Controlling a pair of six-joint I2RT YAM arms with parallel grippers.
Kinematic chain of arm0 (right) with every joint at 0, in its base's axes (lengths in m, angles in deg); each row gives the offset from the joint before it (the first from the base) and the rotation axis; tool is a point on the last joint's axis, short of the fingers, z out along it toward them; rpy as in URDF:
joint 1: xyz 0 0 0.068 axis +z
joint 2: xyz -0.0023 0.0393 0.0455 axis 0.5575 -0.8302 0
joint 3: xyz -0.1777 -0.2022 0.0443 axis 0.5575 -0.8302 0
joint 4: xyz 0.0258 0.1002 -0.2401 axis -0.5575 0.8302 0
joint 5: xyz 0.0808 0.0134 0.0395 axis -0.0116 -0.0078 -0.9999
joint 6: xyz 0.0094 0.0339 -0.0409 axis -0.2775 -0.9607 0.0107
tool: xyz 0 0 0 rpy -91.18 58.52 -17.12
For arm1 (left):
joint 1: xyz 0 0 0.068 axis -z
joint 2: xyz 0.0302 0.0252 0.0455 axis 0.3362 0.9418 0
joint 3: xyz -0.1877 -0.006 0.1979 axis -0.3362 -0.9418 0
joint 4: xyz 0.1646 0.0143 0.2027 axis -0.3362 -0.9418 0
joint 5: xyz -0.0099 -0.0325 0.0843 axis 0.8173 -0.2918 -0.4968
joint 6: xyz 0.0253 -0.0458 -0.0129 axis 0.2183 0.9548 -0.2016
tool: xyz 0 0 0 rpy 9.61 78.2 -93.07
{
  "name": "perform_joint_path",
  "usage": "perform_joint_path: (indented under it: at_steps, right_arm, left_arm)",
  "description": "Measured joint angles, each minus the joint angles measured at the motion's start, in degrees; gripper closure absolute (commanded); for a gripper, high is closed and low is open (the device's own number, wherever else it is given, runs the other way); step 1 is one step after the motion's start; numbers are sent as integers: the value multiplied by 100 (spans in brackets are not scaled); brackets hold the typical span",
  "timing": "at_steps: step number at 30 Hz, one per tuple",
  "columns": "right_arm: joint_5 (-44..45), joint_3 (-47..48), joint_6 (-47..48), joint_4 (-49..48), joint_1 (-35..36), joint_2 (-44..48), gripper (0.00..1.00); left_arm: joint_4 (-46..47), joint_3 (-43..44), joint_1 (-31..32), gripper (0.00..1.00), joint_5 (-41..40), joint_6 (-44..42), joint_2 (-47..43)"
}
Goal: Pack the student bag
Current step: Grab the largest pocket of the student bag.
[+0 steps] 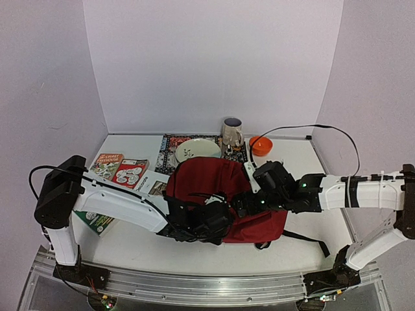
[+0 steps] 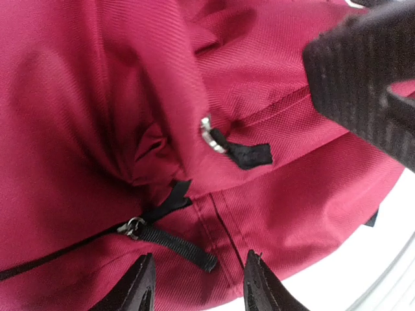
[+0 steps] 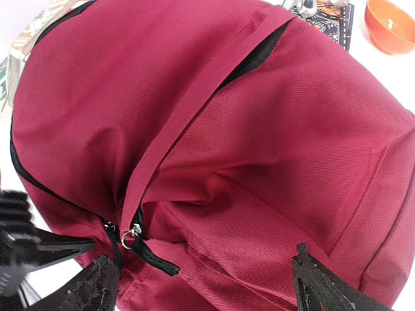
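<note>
One student bag (image 1: 217,178), one orange bowl (image 1: 261,145), one mug (image 1: 231,131)

The white table (image 1: 139,249) carries the dark-red student bag (image 1: 214,184) slumped across its middle. To the left, picture books (image 1: 120,170) lie flat side by side (a green book (image 1: 96,221) pokes out nearer the front edge). At the back lies a patterned mat (image 1: 170,146), with an orange bowl (image 1: 261,145) just right of it.
</note>
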Motion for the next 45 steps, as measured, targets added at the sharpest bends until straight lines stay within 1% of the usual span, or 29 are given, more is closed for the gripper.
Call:
perform_joint_path:
  at_steps: [6, 10, 12, 14, 16, 18, 19, 20, 21, 28, 39, 45]
  right_arm:
    - [100, 0, -46, 68, 0, 0, 7]
    - [134, -19, -49, 117, -2, 7, 7]
    - [138, -24, -49, 127, -2, 7, 7]
    - [140, -24, -49, 127, -2, 7, 7]
    - [138, -24, -49, 129, -2, 7, 7]
    - [138, -24, -49, 129, -2, 7, 8]
    - [136, -24, -49, 131, -2, 7, 8]
    - [135, -24, -47, 131, -2, 7, 8]
    - [134, -24, -46, 131, -2, 7, 8]
    - [38, -26, 19, 114, -2, 27, 9]
    - [-679, -276, 424, -397, -2, 148, 10]
    - [-1183, -420, 723, -735, 5, 155, 12]
  left_arm:
    - [-278, 446, -1, 51, -103, -152, 531]
    - [-508, 582, -1, 51, -108, -150, 778]
    - [-625, 652, -1, 53, -112, -139, 866]
    - [-687, 697, -1, 60, -119, -108, 902]
    - [-763, 714, -1, 73, -133, -67, 908]
    - [-843, 717, -1, 89, -163, -14, 908]
    - [-895, 717, -1, 94, -178, -1, 908]
    - [-941, 717, -2, 98, -196, -7, 908]
    - [-975, 717, -3, 100, -220, 9, 908]
    - [-1096, 677, -5, 100, -259, 32, 703]
    - [-1215, 336, -6, 100, -440, 23, -679]
    - [-1209, -13, -49, 100, -527, 2, -1173]
